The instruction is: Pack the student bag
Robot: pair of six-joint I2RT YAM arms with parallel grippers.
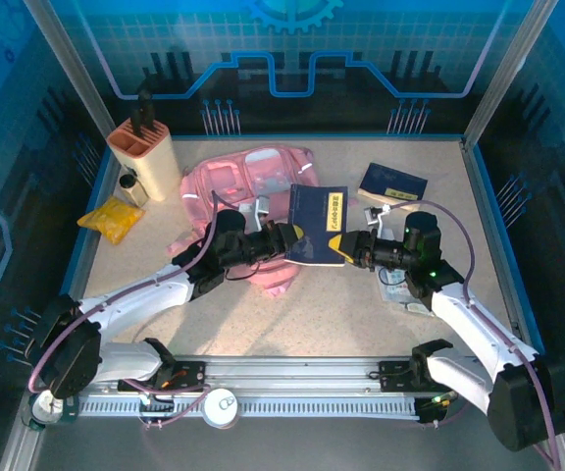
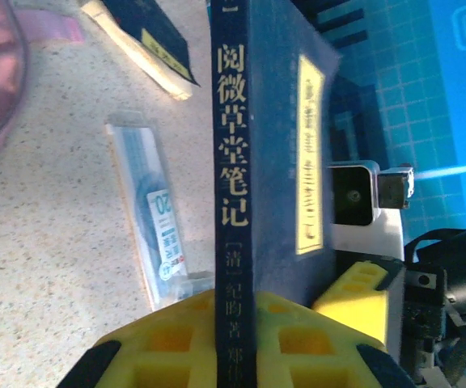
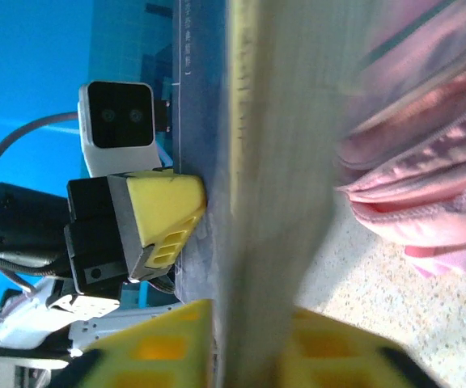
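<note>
The student bag [image 1: 248, 182] is a soft pink backpack lying at the middle back of the table; its folds also show in the right wrist view [image 3: 427, 162]. Just right of it a dark blue book [image 1: 317, 224] with a yellow label is held up off the table from both sides. My left gripper [image 1: 292, 242] is shut on its spine [image 2: 233, 162], yellow fingers [image 2: 168, 339] pressed on either side. My right gripper [image 1: 347, 245] is shut on the opposite page edge [image 3: 290, 162].
A second dark book [image 1: 392, 183] lies at the back right. A clear pen packet [image 2: 152, 218] lies under the right arm. At the left stand a tan holder [image 1: 145, 157], a small bottle [image 1: 130, 186] and a yellow packet [image 1: 111, 218].
</note>
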